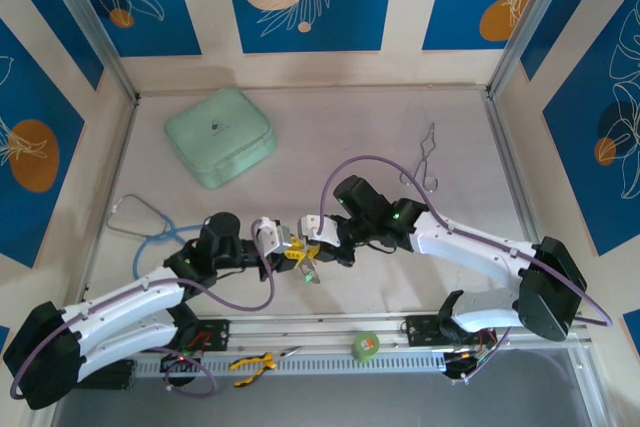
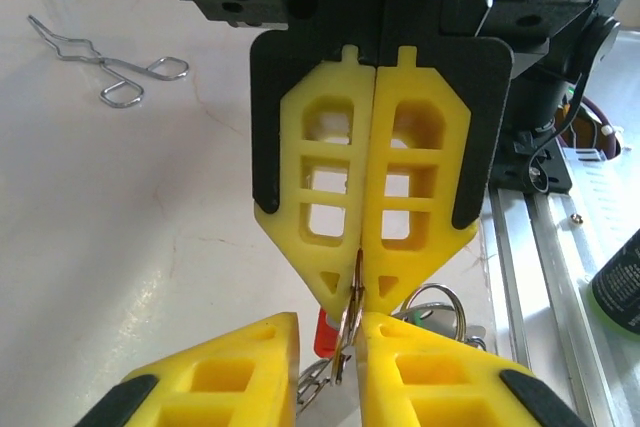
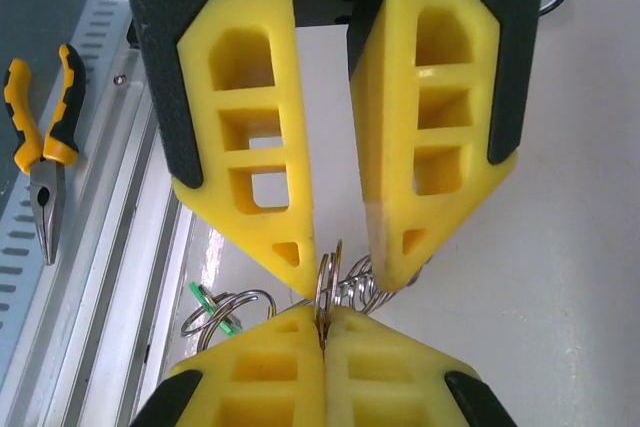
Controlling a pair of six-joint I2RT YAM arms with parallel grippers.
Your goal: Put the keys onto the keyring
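Observation:
My right gripper point(image 3: 322, 313) is shut on the keyring point(image 3: 328, 275), a thin silvery ring standing on edge with a wire coil point(image 3: 362, 285) beside it. The left gripper point(image 2: 330, 325) faces it tip to tip, slightly open. The ring point(image 2: 346, 345) stands in the gap between the left fingers, close to one of them. A red-headed key point(image 2: 325, 335) hangs just behind the ring. The green-headed key point(image 3: 207, 299) hangs on a smaller ring to one side. From above, both grippers point(image 1: 291, 246) point(image 1: 313, 249) meet mid-table, and the green key point(image 1: 308, 273) dangles below them.
A mint-green case point(image 1: 220, 135) lies at the back left, wire tongs point(image 1: 428, 162) at the back right, and a blue tube loop point(image 1: 145, 227) on the left. A green tape roll point(image 1: 366, 346) and yellow-handled pliers point(image 1: 252, 365) rest on the near rail.

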